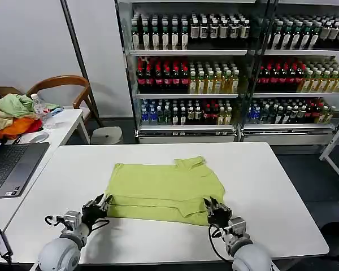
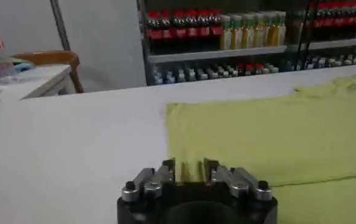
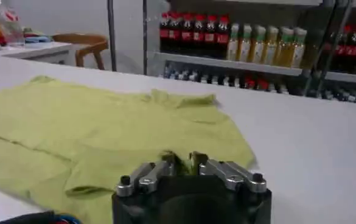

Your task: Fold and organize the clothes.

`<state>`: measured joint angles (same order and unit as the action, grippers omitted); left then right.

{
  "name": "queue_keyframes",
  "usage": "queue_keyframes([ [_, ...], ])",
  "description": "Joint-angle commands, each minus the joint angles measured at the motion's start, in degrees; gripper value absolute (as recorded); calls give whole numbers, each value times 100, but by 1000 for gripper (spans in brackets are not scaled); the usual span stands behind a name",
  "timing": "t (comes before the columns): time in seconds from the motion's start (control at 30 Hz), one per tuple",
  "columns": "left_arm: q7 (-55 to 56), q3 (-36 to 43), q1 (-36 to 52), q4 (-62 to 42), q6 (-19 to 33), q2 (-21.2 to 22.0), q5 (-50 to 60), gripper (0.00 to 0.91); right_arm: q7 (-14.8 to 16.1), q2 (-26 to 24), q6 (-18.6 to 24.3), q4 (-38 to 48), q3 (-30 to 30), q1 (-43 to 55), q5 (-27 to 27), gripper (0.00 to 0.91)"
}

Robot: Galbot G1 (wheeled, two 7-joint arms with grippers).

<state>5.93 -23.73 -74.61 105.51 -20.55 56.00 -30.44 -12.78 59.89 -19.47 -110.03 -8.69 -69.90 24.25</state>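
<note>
Head view, item one: lime yellow-green T-shirt, lying flat on the white tabletop, roughly at its centre. Its near edge is doubled over into a narrow folded band; one short sleeve sticks out at the far edge, toward the shelves.

Item two: left tool, low over the tabletop at the T-shirt's near left corner, fingers drawn close together on the cloth's edge. Left wrist view: fingertips sit at the T-shirt border, a strip of fabric showing between them.

Item three: right tool, at the T-shirt's near right corner, fingers likewise closed on the hem. Right wrist view: fingertips pinch a small raised pucker of the T-shirt.

Surroundings, placed from the T-shirt: laptop to its left on the side desk; heap of pale green, beige and orange garments far left; wooden chair behind that heap; bottle-filled display shelves beyond the tabletop's far edge.
</note>
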Motion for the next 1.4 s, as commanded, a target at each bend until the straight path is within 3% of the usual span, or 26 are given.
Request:
queue_keyframes([
  [0.03, 155, -273, -593, 638, -45, -151, -367, 907, 21, -86, -27, -229, -264, -82, 21, 907],
  [0.23, 247, -349, -1085, 1023, -63, -245, -345, 907, 25, -359, -156, -738, -414, -860, 20, 907],
  [0.4, 344, -173, -725, 506, -155, -121, -344, 907, -103, -359, -268, -831, -482, -1388, -58, 907],
  [0.77, 266, -5, -248, 136, -338, -1, -248, 907, -77, -347, -364, -783, -560, -1483, -33, 907],
  [0.8, 260, -9, -262, 134, -361, -3, -249, 907, -79, -341, -356, -771, -547, -1468, -24, 846],
  [0.83, 253, -13, -278, 111, -315, -11, -248, 353, -78, -328, -339, -749, -525, -1446, -4, 564],
  [0.87, 240, -16, -287, 82, -271, -28, -246, 40, -71, -313, -330, -732, -515, -1433, 27, 171],
  [0.9, 237, -20, -290, 66, -273, -37, -250, 50, -53, -305, -321, -719, -509, -1426, 52, 40],
  [0.93, 216, -36, -294, 55, -297, -53, -274, 50, -52, -297, -325, -718, -498, -1423, 109, 0],
  [1.4, 127, 89, -408, 193, -336, -13, -205, 50, -49, -216, -320, -682, -448, -1385, 100, 0],
])
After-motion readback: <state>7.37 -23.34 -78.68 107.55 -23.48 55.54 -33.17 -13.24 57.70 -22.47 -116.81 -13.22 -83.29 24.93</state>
